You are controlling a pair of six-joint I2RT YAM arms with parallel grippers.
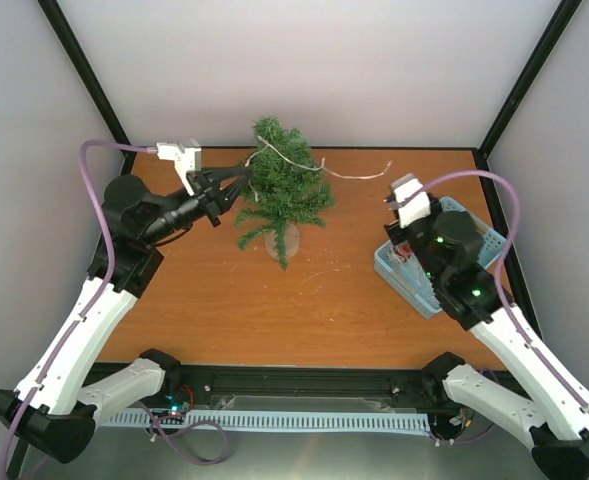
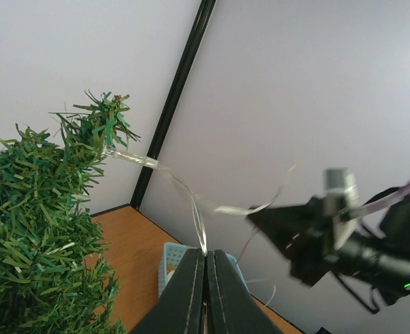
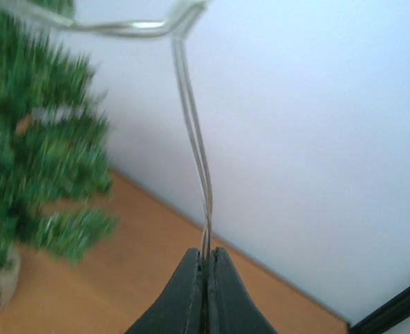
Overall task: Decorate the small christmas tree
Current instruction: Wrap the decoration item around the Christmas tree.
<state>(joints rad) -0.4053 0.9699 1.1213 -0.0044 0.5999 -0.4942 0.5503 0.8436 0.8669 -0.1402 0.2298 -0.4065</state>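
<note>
Tension is the hazard. The small christmas tree [image 1: 284, 190] of bushy dark green needles stands rear-centre on the orange wooden worktop [image 1: 324, 295], a thin pale wire [image 3: 193, 118] draped over its top. The left fingers [image 2: 187, 299] and right fingers [image 3: 187, 299] are each closed tight on this wire; an uneven pull could topple the tree.

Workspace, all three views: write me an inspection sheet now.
Surface: orange-brown table.
Job's things: small christmas tree standing on its pale base at the far middle; thin wire strand caught on its top, running right.
Clutter: blue basket at the right edge, contents unclear.
Grippers: left gripper shut on the strand beside the tree; right gripper shut on the strand.
Cables: purple cable along each arm.
Surroundings: pale walls, black frame posts.
</note>
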